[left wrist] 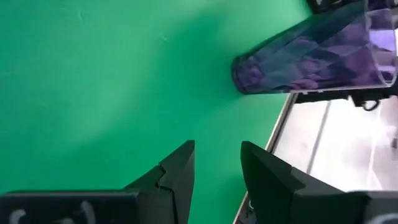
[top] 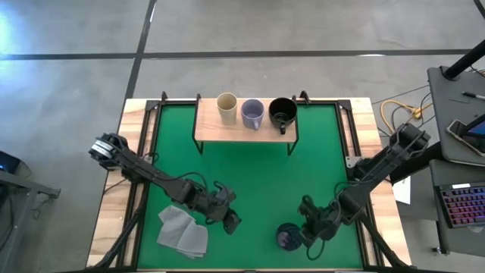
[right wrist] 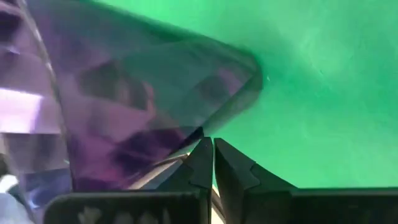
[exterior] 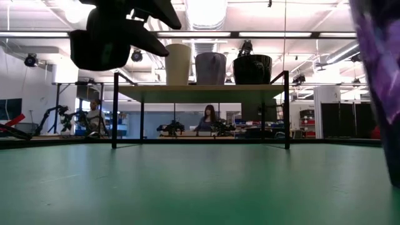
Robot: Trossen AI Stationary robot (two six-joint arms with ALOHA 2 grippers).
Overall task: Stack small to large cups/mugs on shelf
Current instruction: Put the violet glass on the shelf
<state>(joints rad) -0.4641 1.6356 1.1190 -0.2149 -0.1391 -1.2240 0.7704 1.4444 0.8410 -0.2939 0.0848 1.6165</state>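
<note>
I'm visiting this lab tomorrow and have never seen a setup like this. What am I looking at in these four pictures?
Two robot arms work at a table with a green mat. One picture looks down from above, one looks level across the table, and two come from wrist cameras. A small wooden shelf holds a cream cup, a lavender mug and a black mug. The right gripper is at the purple tumbler, its fingers nearly closed at the rim. The left gripper waits open near a grey cloth.

Left claw hovers slightly parted; right claw is raised above the table, fingers apparently nearly closed.
</note>
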